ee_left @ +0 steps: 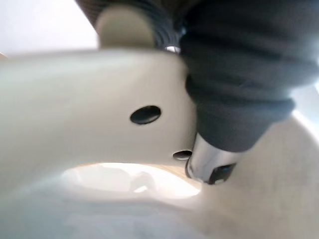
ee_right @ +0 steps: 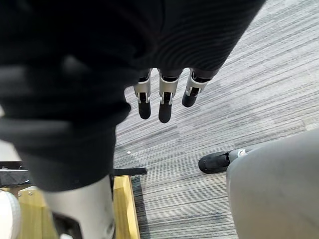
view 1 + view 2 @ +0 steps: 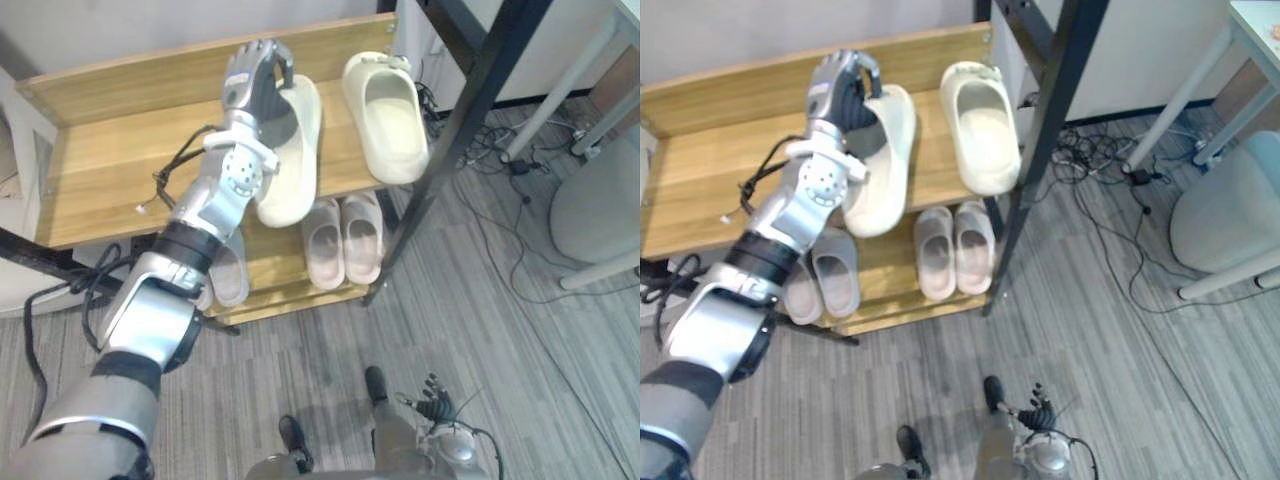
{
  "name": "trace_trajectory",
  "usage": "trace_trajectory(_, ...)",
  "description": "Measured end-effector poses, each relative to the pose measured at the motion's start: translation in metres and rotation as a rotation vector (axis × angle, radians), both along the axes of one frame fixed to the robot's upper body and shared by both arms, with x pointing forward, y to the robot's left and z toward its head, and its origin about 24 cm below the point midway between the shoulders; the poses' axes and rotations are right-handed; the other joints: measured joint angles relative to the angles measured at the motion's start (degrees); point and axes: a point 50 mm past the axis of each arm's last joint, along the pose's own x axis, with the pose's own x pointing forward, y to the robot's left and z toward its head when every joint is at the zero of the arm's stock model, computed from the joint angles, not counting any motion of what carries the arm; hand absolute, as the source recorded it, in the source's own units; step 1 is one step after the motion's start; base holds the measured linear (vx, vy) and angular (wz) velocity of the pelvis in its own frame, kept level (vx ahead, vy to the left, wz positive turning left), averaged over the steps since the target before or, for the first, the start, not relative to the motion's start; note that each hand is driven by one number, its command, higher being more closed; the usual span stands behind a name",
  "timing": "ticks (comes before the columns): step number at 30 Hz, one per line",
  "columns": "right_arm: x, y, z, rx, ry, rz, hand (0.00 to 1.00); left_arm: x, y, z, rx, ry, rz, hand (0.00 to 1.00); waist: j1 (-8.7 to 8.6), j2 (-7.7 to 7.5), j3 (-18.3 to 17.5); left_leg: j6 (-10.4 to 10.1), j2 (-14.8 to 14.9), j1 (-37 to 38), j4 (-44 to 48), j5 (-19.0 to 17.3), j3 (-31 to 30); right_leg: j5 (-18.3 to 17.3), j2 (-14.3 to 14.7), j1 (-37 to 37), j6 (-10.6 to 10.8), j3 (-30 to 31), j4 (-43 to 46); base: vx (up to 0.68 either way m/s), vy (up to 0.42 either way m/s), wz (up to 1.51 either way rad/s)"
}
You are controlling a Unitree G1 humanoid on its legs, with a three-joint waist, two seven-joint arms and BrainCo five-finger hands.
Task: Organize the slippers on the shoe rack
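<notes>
I am gripping the cream slipper (image 3: 290,170) in my left hand (image 3: 255,75), fingers curled round its upper, just beside its mate (image 3: 385,115) on the shoe rack (image 3: 110,160). I should be laying it flat and parallel to that mate before loosening my fingers.

We see a wooden shoe rack (image 3: 110,150) w/ 2 shelves. Top shelf: cream slipper (image 3: 295,170) gripped in the left hand's (image 3: 255,80) curled fingers, near end past the front edge. Second cream slipper (image 3: 385,120) just beside it, opening up. Lower shelf: pinkish pair (image 3: 343,240) side by side, pale pair (image 3: 837,275) to its left.
</notes>
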Motion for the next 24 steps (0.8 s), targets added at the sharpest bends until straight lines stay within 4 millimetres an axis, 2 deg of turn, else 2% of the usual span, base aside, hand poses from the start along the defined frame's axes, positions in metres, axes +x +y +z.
trace_trajectory(8,-0.002,-0.001,0.002,-0.002,-0.013,-0.006,0.0,0.001,-0.009,-0.001,-0.049,-0.004,-0.002,0.0,0.12,-0.01,0.0,0.0,0.0,0.2,0.0,0.0,0.6,0.2,-0.1,-0.1,0.2,0.7,0.0,0.0,-0.009,-0.04)
trace_trajectory(24,-0.006,-0.002,0.001,0.009,-0.004,-0.026,0.0,0.006,-0.024,-0.021,-0.111,0.086,-0.028,0.0,0.16,-0.05,-0.2,0.2,-0.2,1.5,0.0,0.1,-1.1,0.2,-0.5,2.0,0.3,-0.9,0.0,-0.01,-0.014,0.04)
